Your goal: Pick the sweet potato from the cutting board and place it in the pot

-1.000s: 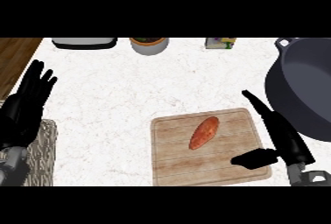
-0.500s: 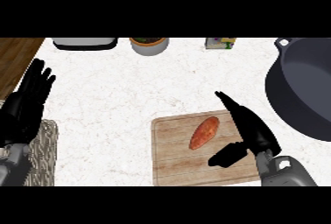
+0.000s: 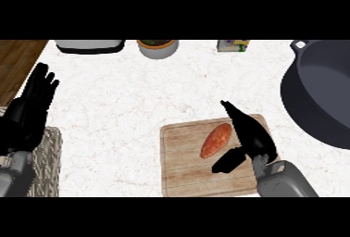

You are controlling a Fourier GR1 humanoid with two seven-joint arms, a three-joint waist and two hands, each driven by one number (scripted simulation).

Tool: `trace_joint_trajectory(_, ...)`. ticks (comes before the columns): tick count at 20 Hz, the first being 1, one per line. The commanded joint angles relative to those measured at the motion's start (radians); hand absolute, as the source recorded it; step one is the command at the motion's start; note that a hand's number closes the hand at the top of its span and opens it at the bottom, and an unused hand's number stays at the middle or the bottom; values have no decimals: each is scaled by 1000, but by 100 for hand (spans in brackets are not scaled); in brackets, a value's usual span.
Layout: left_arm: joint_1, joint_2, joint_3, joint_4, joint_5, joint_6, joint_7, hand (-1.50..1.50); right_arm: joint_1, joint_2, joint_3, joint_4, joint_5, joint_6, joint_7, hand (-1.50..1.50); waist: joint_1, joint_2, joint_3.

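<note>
White speckled worktop [image 3: 130, 115] is filling most of what I am seeing, with a strip of brown wood [image 3: 21, 60] at its far left corner. My right hand [image 3: 249, 136] is hovering over the cutting board [image 3: 184, 171], fingers stretched straight and pointing away from me, thumb sticking out toward my left. The hand is spread, holding nothing. The sweet potato [image 3: 216, 140] is lying on the board just to the left of those fingers, in the gap between them and the thumb; I cannot tell whether the hand is touching it. It is lying tilted, its far end leaning toward the fingers. The pot [image 3: 321, 97] is sitting to the right of this hand and a little beyond it, dark grey, partly cut off by the edge of the view, with one handle showing at its far rim.

My left hand [image 3: 31, 111] is resting at the left edge, fingers up, relaxed and holding nothing. A woven mat [image 3: 48, 162] is lying just to the right of its wrist. Well beyond both hands, along the far side of the worktop, I am seeing a grey container [image 3: 89, 45], a small bowl [image 3: 158, 47] and a little box [image 3: 233, 44].
</note>
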Motion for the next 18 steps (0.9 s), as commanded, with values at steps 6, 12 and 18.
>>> trace_joint_trajectory(6, -4, -79, 17, 16, -10, 11, -6, 0, -29, 45, -28, 93, 47, -1, -45, -150, -5, 8, -19)
trace_joint_trajectory(12, 12, -91, 7, -9, -24, 4, 0, 0, -22, 71, -31, 190, 93, -38, -97, -150, -2, 8, -19)
trace_joint_trajectory(18, -45, -61, 48, 6, -5, -28, 48, 0, -9, 98, -39, 238, 126, -66, -112, -150, -6, 8, -19)
